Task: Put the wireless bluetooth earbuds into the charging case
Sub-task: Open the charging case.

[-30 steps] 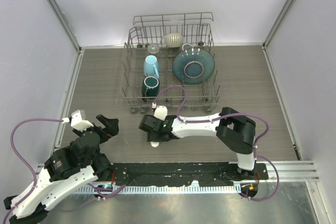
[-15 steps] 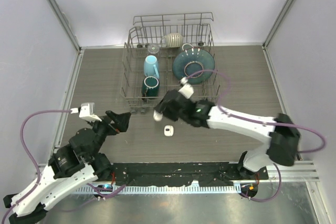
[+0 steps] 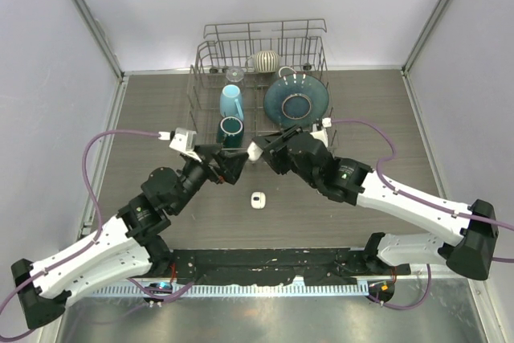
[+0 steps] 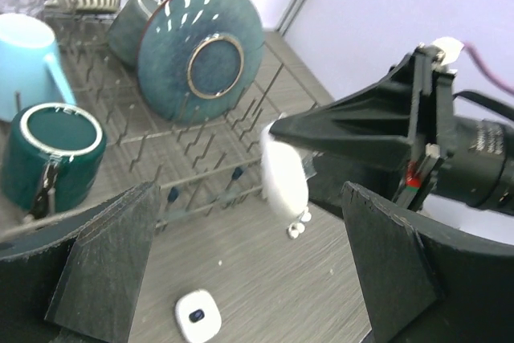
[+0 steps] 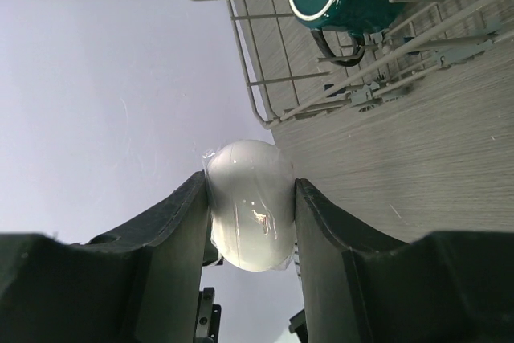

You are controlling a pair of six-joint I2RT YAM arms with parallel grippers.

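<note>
Risen off grey desk [image 3: 385,134]: right claw [image 5: 250,186] clenching glossy white pebble-shaped plastic charging case [image 4: 284,176], hanging upright just ahead of released, facing left claw [image 3: 234,166].

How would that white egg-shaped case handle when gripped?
Probably slippery: the white case looks glossy and rounded, so it might squirt from the jaws of the right gripper. Likely stiff: it shows no denting where squeezed. Set down, it could roll.

The charging case [image 5: 250,202] is smooth, glossy white plastic (a highlight sits on it). The fingers [image 5: 173,234] of the right gripper [image 5: 250,186] are matt black. The table [image 3: 385,126] shows matt grey wood grain, the rack [image 3: 265,38] thin grey wire, and the plate [image 3: 295,102] a shiny blue glaze.
</note>
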